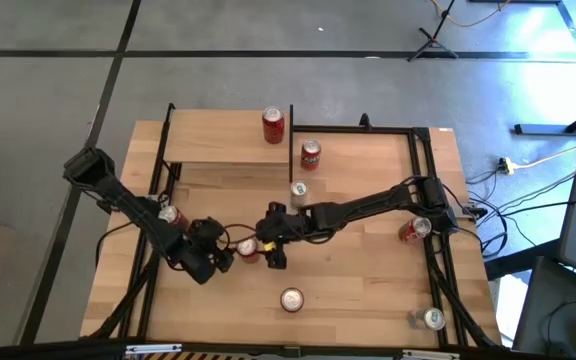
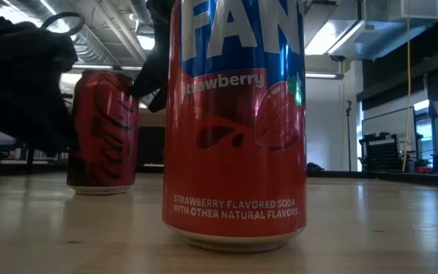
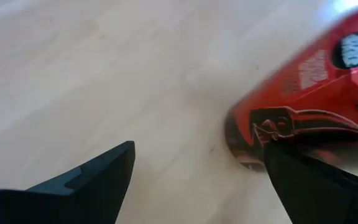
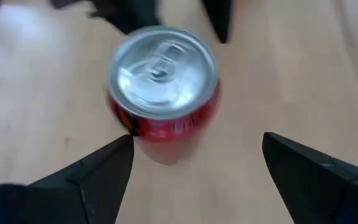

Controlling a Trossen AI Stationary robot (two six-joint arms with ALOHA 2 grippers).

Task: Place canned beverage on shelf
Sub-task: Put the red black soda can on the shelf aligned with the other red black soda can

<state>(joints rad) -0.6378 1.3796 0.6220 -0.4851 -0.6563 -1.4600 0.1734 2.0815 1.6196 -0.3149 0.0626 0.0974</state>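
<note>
- Fingers of right gripper (image 4: pixel 194 171) spread, hovering just above upright red soda can (image 4: pixel 163 93) mid-bench (image 1: pixel 368 270); pre-grasp step.
- Left gripper (image 1: pixel 230 258) fingers spread too, one beside can.
- Next: descend, close, carry to far shelf (image 1: pixel 218 140).

one can (image 1: pixel 271 124) on the shelf (image 1: pixel 218 140), bare board beside

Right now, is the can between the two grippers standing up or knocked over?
Standing up. The can shows its round silver top to the right wrist view and stands on the table.
</note>
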